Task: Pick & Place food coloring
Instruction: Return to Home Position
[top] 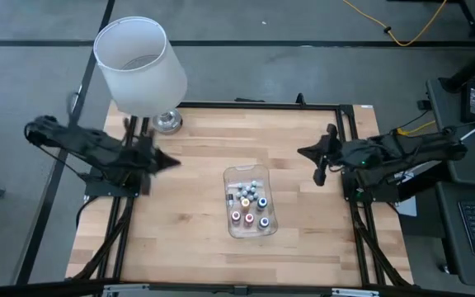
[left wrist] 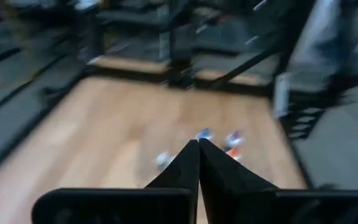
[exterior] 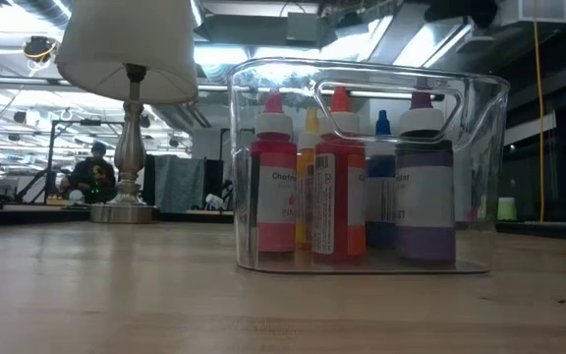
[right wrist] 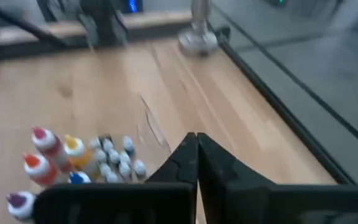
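Bottles (top: 249,206) of food coloring sit inside the clear tray (top: 226,186) at mid-table, between the two arms. The tall bottles (exterior: 339,197), with red, orange, yellow, blue and purple contents, stand upright together. A cluster of tiny bottles (right wrist: 114,158) with pale caps sits just beside them in the same tray. From table height the tray's wall and its handle cut-out cross in front of the tall caps.

Over the table's left side hangs the left gripper (top: 171,162), well apart from the tray, its fingers pressed together on nothing. The right gripper (top: 303,152) hangs over the right side, likewise closed and empty (its wrist view looks down on the tray's contents).

A lamp (top: 140,66) with a white shade stands at the back left corner, near the left arm. Beyond the table a person (exterior: 94,172) shows, probably seated, though that part is too dim to be sure.
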